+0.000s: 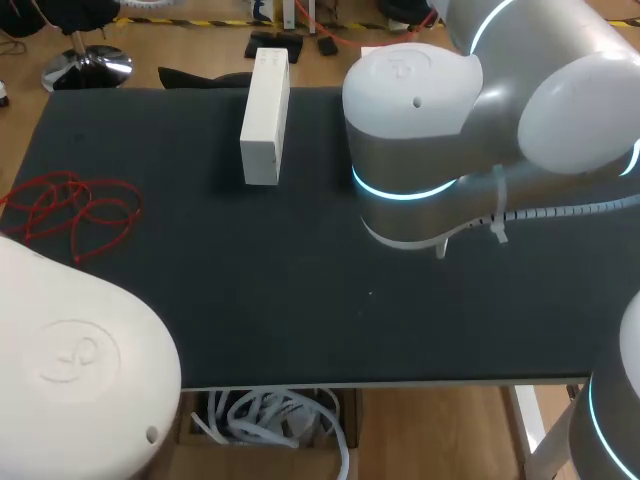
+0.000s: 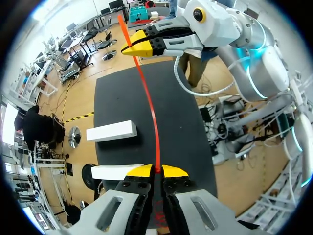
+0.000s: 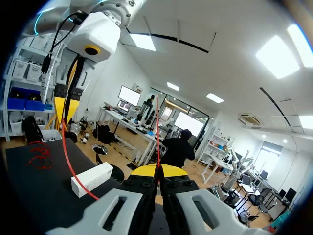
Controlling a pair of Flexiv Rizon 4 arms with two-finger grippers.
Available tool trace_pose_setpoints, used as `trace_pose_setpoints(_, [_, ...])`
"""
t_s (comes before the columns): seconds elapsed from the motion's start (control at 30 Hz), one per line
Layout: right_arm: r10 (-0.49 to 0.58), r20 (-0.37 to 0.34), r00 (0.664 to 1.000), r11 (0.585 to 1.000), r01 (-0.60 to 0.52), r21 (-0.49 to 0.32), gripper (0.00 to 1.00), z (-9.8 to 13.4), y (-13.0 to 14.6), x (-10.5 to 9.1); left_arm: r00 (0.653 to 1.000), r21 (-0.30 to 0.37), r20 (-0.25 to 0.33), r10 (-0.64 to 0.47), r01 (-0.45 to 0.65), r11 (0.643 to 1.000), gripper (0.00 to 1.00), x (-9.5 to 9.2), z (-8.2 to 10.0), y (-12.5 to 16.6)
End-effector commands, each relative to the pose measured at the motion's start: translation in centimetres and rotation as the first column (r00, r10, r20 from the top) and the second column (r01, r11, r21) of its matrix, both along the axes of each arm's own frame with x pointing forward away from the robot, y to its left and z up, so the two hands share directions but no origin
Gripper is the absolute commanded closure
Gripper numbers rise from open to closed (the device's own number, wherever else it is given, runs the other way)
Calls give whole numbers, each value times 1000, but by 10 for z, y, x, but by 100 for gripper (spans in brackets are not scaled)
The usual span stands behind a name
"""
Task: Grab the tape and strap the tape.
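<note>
A thin red strap (image 2: 152,112) runs taut above the black table (image 2: 176,112) between my two grippers. My left gripper (image 2: 156,170) is shut on one end of it. My right gripper (image 2: 138,46) pinches the far end, with a short tail sticking out past its yellow tips. In the right wrist view the right gripper (image 3: 157,169) is shut on the strap (image 3: 73,169), which curves away to the left gripper (image 3: 63,111), and a thin tail (image 3: 157,129) rises ahead. In the head view my arms hide both grippers and the strap.
A tangle of several loose red straps (image 1: 70,210) lies at the table's left side. A long white box (image 1: 265,115) stands at the back middle, also seen as white box (image 2: 111,131) under the strap. A second white block (image 2: 115,171) shows beside the left fingers.
</note>
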State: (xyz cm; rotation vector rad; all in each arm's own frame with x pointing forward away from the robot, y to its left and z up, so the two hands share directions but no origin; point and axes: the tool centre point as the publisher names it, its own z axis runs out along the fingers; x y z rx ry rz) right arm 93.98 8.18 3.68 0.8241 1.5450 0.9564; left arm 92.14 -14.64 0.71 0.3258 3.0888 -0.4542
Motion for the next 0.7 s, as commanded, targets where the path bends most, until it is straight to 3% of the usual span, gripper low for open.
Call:
trace_pose_setpoints(0.03, [-4,-5,1000,1000,4,-2,100,2,2,-1,1000,3,0,1,-1,1000,100,0,1,0])
trace_pose_setpoints(0.4, [-43,-102,994,971,17,-237,100,-10,15,-13,1000,3,0,1,-1,1000,100,0,1,0])
trace_pose_setpoints(0.7, [8,-168,986,923,-72,-379,100,-19,37,-21,1000,3,0,1,-1,1000,100,0,1,0])
